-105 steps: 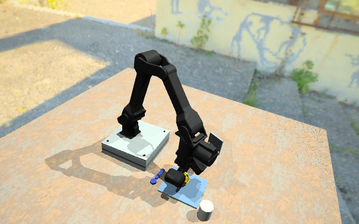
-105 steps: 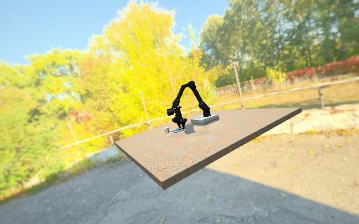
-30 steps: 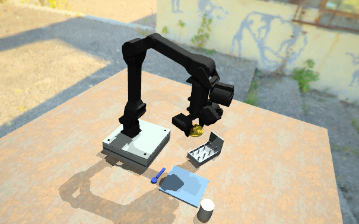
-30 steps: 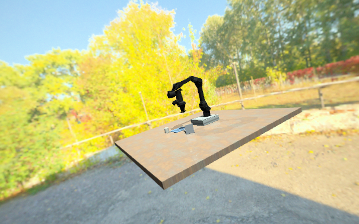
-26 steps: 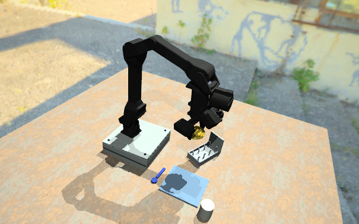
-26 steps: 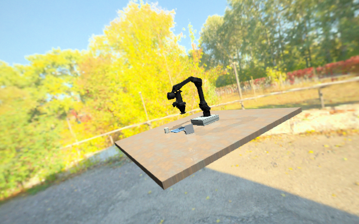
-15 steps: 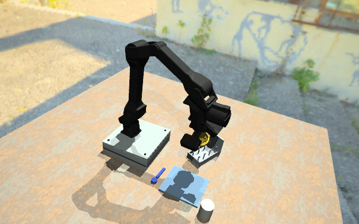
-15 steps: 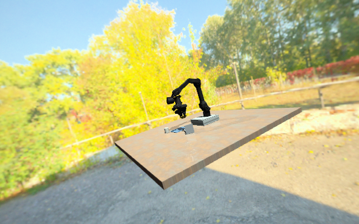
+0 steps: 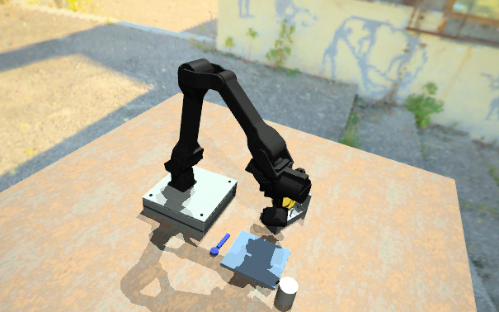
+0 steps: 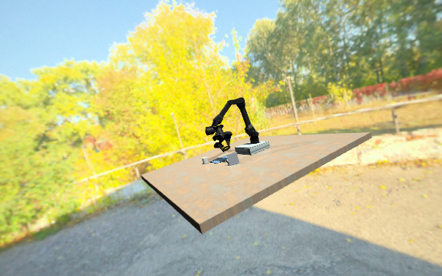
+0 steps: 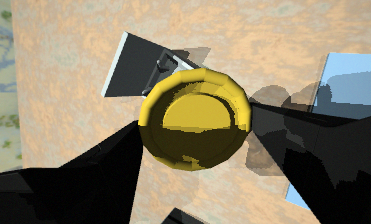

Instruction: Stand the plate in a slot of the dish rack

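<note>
Yellow plate point(image 11: 195, 118) clamped by its rim in the gripper point(image 11: 196, 130), hanging over the rack point(image 11: 136, 67).
It looks stiff, light and probably slick, so an edge hold across its width seems right; the fingers pinch opposite rim points. In the top view the gripper point(image 9: 285, 208) hangs low above the tabletop point(image 9: 384, 231), just beyond the blue mat point(image 9: 256, 257).

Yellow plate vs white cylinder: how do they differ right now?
The round yellow plate is clamped between the black gripper fingers, off the table; the white cylinder stands free on the rust-brown table top. The plate is shallow and rimmed; the cylinder is upright and plain.
</note>
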You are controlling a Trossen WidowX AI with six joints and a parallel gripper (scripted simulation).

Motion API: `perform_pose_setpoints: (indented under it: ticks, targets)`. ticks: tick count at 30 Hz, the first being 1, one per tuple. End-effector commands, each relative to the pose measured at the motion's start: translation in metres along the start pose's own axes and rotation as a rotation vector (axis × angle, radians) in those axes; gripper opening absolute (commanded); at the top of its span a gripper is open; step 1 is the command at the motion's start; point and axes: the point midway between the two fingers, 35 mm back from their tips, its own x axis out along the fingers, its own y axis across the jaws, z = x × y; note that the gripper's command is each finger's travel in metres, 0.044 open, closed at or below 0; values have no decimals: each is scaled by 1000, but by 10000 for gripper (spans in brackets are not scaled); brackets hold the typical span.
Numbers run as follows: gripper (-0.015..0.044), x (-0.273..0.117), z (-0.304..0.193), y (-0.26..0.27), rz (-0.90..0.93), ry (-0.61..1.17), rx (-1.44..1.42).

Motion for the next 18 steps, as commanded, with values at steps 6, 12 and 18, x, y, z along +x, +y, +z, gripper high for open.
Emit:
perform_pose_setpoints:
  ticks: [6, 12, 18]
  targets:
    - [0, 16, -5, -4, 137, -133, -210]
    - [0, 21, -7, -5, 200, -241, -351]
    - [0, 23, -11, -5, 246, -361, -494]
